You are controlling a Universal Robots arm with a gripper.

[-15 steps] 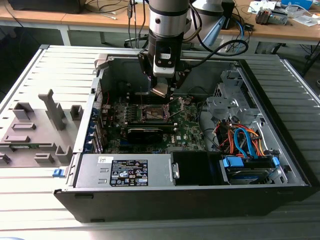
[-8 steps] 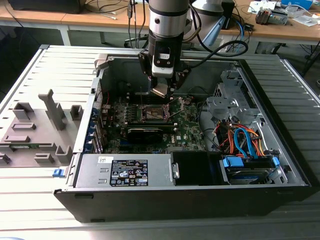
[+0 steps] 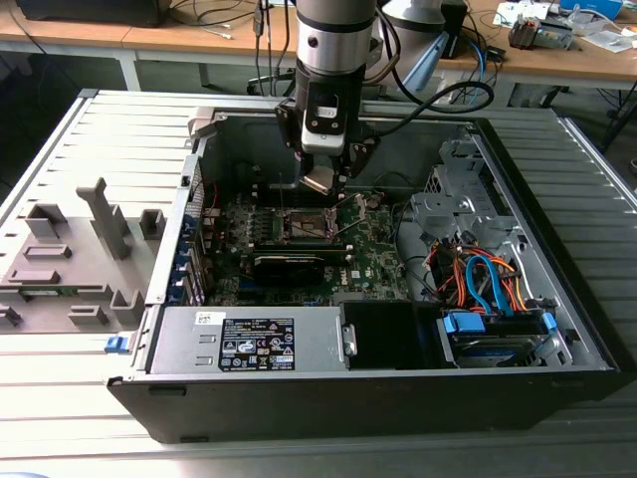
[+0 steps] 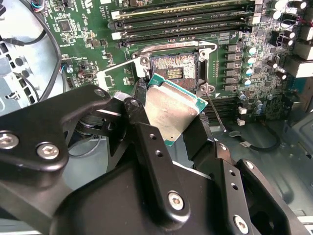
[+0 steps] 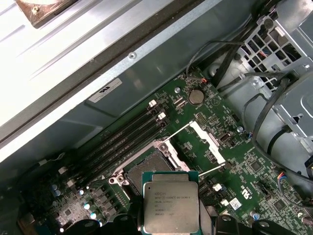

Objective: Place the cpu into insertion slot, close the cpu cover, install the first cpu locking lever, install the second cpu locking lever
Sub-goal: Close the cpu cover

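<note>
Gripper (image 4: 171, 125), hung inside the computer case (image 3: 299, 398) over the circuit board (image 4: 88, 34) and above the insertion slot (image 4: 173, 68), is clamped on the tilted cpu (image 4: 168, 103). Placement is judged in hand; levelling and squaring are called for. Cables (image 3: 488, 279) are bundled at the exterior view's right; thin levers (image 4: 215, 112) flank the slot.

You'll see the open black metal computer case (image 3: 398, 393) surrounding the claw (image 3: 320, 179). Toward the exterior view's right of the claw lie blue and orange cables (image 3: 485, 274). Toward its left, a grey plastic fixture (image 3: 105, 214) stands on the ribbed grey surface (image 3: 60, 398).
</note>
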